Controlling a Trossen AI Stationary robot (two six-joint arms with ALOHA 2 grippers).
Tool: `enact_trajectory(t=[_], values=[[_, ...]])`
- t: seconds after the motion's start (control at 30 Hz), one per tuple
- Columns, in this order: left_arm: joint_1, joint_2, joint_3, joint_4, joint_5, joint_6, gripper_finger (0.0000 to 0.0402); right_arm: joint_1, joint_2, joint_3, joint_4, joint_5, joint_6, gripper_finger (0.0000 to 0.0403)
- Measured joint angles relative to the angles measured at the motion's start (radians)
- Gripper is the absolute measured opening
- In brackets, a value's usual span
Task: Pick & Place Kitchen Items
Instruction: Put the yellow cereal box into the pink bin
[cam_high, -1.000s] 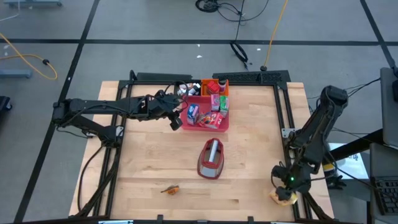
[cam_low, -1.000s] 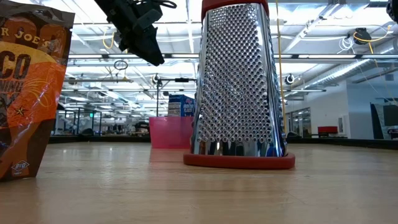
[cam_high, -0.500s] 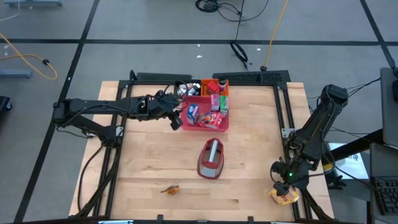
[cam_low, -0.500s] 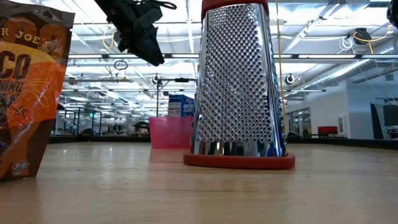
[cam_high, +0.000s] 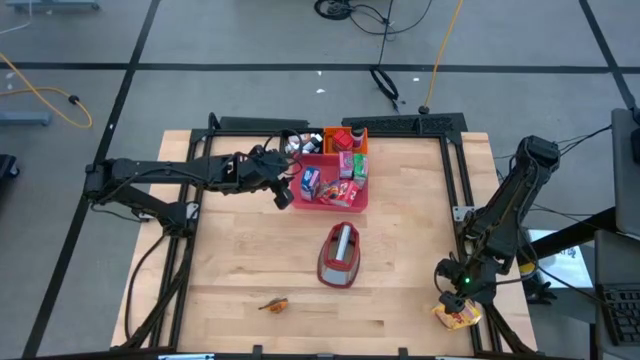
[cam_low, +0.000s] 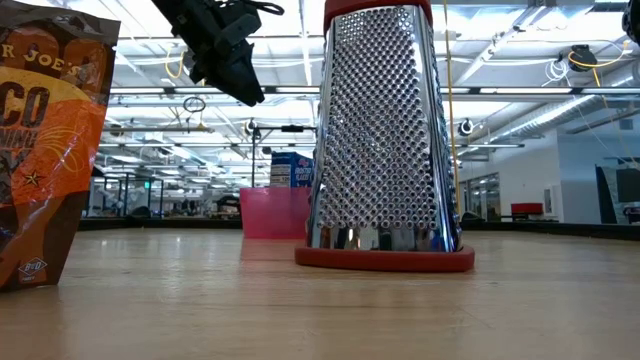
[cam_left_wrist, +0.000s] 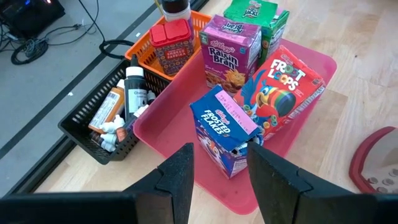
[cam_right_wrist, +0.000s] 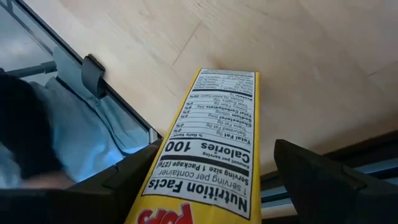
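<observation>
My left gripper (cam_high: 283, 192) (cam_left_wrist: 221, 150) hangs open above the left rim of the pinkish-red tray (cam_high: 352, 197). Its fingers stand apart over a blue Frosted Flakes carton (cam_left_wrist: 222, 130), which stands in the tray beside a red carton (cam_left_wrist: 286, 93), a pink carton (cam_left_wrist: 228, 55) and a green one (cam_left_wrist: 255, 15). My right gripper (cam_high: 462, 289) (cam_right_wrist: 216, 148) is open at the table's right near corner. A yellow carton (cam_high: 457, 316) (cam_right_wrist: 211, 143) lies flat between its fingers, with a gap on one side. An orange-brown bag (cam_high: 274, 303) (cam_low: 50, 150) lies near the near edge.
A dark-red and grey grater (cam_high: 340, 255) (cam_low: 385, 140) stands mid-table, just near of the tray. An orange basket (cam_left_wrist: 186, 37) with a red carton and a black basket (cam_left_wrist: 106, 121) of small bottles sit at the far edge. Bare wood lies left and right of the grater.
My right gripper has drawn back a little from the yellow carton, up or toward the far edge, and more of the carton shows at the corner. The left arm has kept still.
</observation>
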Motion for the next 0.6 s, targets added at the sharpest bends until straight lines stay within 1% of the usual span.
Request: enact_trajectory(t=[0.17, 0.3, 0.37, 0.47, 0.6], values=[[0.000, 0.000, 0.000, 0.000, 0.000, 0.000, 0.0150, 0.000, 0.000, 0.000, -0.005, 0.002, -0.011, 0.0295], [0.000, 0.000, 0.000, 0.000, 0.000, 0.000, 0.0150, 0.004, 0.000, 0.001, -0.049, -0.002, 0.001, 0.0295], [0.000, 0.000, 0.000, 0.000, 0.001, 0.001, 0.0150, 0.008, -0.001, 0.002, -0.075, 0.019, -0.020, 0.0295], [0.000, 0.000, 0.000, 0.000, 0.001, 0.001, 0.0150, 0.007, 0.000, 0.001, -0.085, 0.023, -0.045, 0.0295], [0.000, 0.000, 0.000, 0.000, 0.002, 0.001, 0.0150, 0.007, 0.000, 0.001, -0.082, 0.024, -0.026, 0.0295]])
